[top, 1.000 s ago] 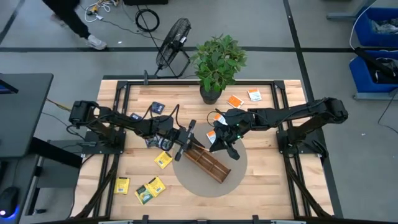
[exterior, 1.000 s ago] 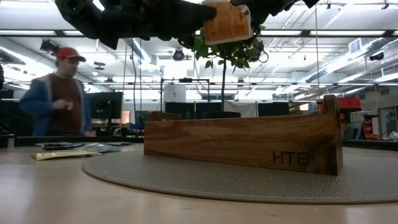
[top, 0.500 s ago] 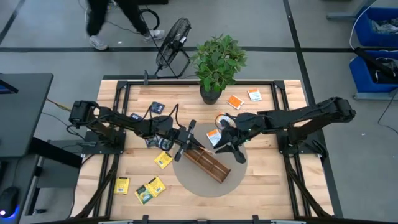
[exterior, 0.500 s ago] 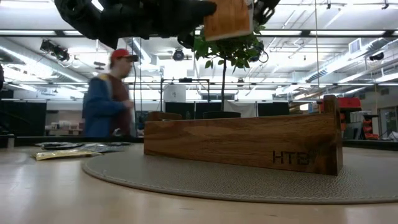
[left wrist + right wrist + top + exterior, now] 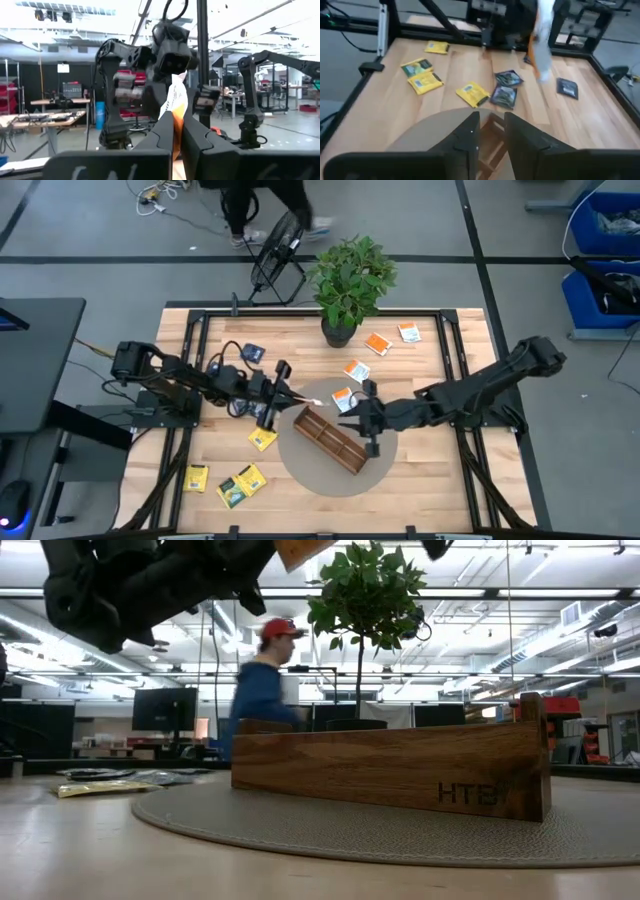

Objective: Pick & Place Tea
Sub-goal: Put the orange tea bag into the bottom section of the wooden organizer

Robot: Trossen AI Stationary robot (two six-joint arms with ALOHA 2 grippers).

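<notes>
My left gripper hovers left of the brown wooden tray, shut on an orange-and-white tea sachet. The right wrist view shows that sachet edge-on. My right gripper hangs open over the tray's far end, facing the sachet without touching it, and nothing is between its fingers. The tray rests on a round grey mat. Another orange-and-white sachet lies flat at the mat's far edge. My left gripper pinches the orange-and-white sachet between its two fingers, coming level from the table's left. One end of the sachet is in the fingers. The rest sticks out past the fingertips toward my right gripper. It stands on edge, lifted clear of the table.
Yellow sachets lie near the table's left front. Navy ones lie by the left arm, orange ones at the far right. A potted plant stands at the far edge. A person walks behind the table.
My left gripper has drawn back toward the table's left and risen, carrying the sachet away from my right gripper. My right arm has swung toward the near edge, its gripper staying over the tray's far end. A person has crossed the room behind.
</notes>
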